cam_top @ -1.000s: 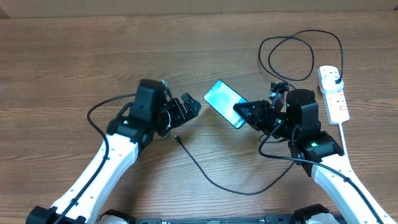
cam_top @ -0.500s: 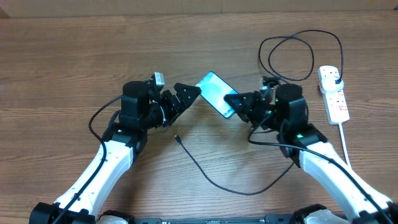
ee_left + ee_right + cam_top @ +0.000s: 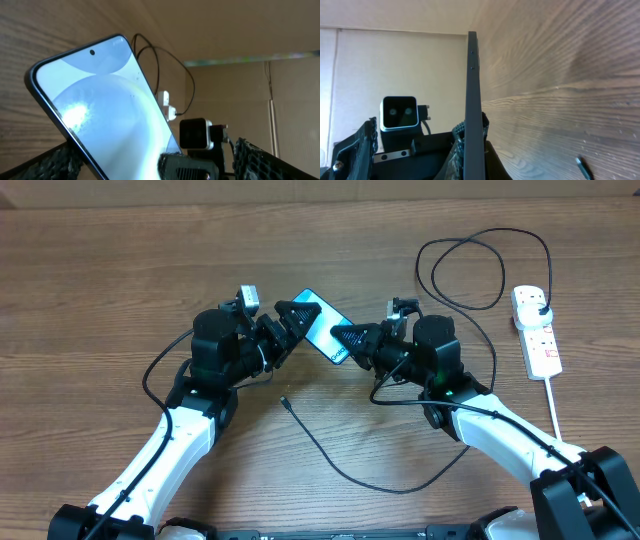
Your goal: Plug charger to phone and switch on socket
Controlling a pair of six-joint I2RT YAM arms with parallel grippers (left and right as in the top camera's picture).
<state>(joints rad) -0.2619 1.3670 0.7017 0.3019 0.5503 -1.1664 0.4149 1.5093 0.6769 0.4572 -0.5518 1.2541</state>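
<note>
Two tools, one phone (image 3: 322, 330): right tool (image 3: 342, 337) clamps it, left tool (image 3: 296, 320) gapes around it.

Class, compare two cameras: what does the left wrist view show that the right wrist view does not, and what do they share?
Left wrist only: the phone face-on with its lit screen, the charger looping behind it, and the white socket far off. Right wrist only: the phone edge-on as a thin dark strip, and the charger's plug tip lying on the table. Both: the phone, the wooden table, and the opposite wrist's camera beyond the phone.
</note>
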